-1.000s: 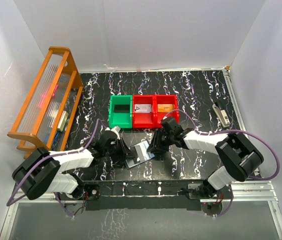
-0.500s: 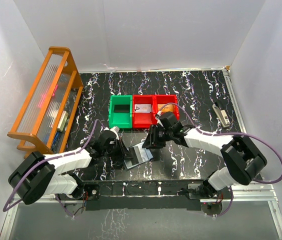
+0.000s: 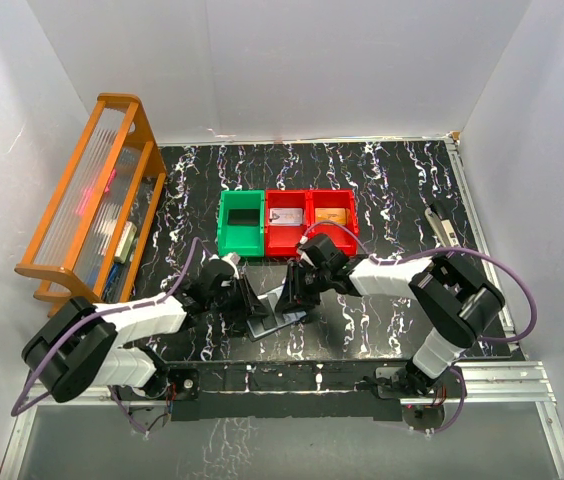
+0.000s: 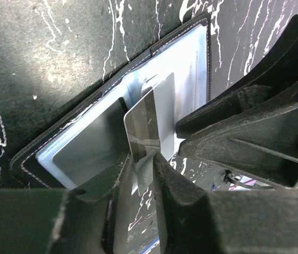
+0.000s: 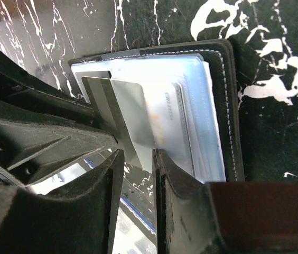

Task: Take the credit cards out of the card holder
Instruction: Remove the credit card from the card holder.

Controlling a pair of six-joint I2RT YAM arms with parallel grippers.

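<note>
- Lying open on the counter (image 3: 382,180), one card holder (image 5: 212,106) sits just under the left gripper (image 4: 138,164) and right gripper (image 5: 136,159).
- One grey, dark-striped card (image 4: 149,121) slants lengthwise out of it into both finger gaps.
- Left gripper slightly spread; right gripper's hold cannot be told.
- Grippers crowd together; bare counter lies beyond the stitched edge.

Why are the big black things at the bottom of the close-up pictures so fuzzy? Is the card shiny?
Left wrist view: the left fingers sit too near the lens, so they blur; the credit card is sharper, with a pale sheen. Right wrist view: the right fingers blur too, and the plastic of the card holder glares whitish. Top view: even light, no harsh shadows.
</note>
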